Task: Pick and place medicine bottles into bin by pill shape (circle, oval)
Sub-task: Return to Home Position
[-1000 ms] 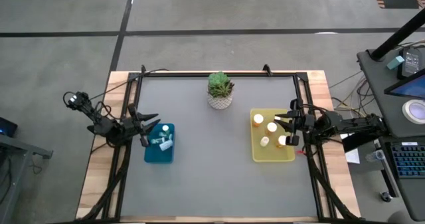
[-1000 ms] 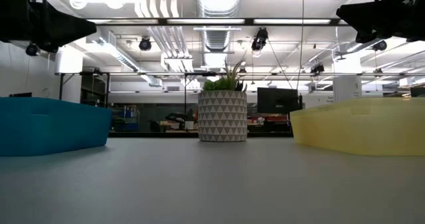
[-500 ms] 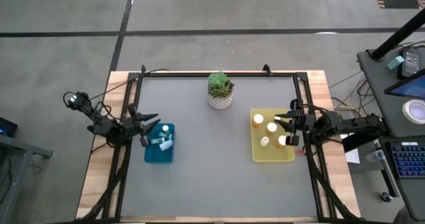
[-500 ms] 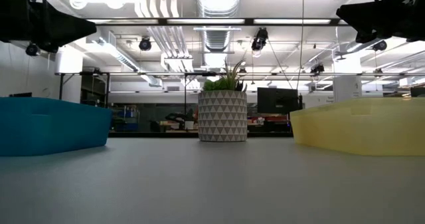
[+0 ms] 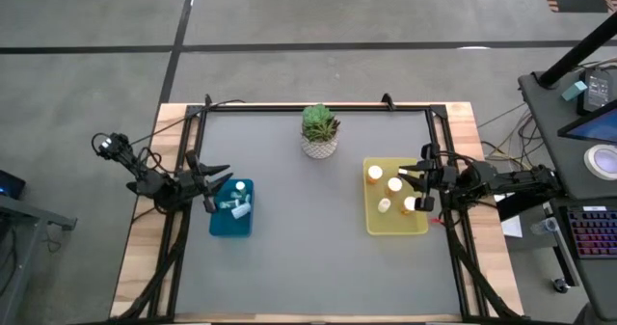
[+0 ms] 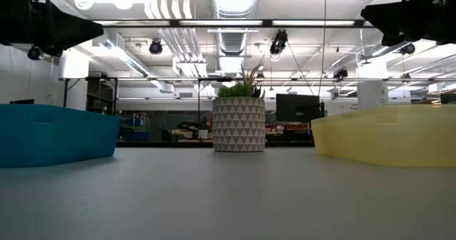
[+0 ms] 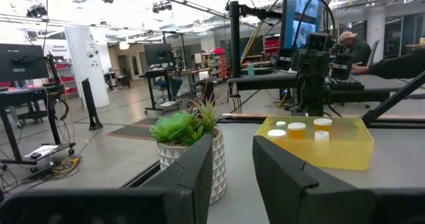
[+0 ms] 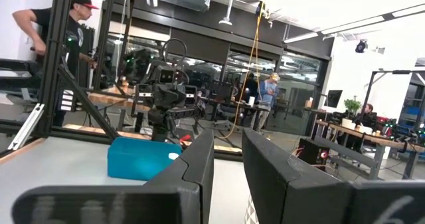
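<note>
Several medicine bottles with white caps lie in the blue bin (image 5: pixel 231 207) at the table's left, and several amber ones with white caps (image 5: pixel 394 184) stand in the yellow bin (image 5: pixel 395 209) at the right; these also show in the left wrist view (image 7: pixel 297 127). My left gripper (image 5: pixel 224 181) is open and empty, raised by the blue bin's left side. My right gripper (image 5: pixel 410 185) is open and empty, raised over the yellow bin's right part. In the wrist views my left gripper (image 7: pixel 232 167) and my right gripper (image 8: pixel 228 164) hold nothing between their fingers.
A white patterned pot with a green succulent (image 5: pixel 319 132) stands at the table's far middle. A black frame rail (image 5: pixel 318 107) runs round the grey table. People show in the room beyond the table in both wrist views.
</note>
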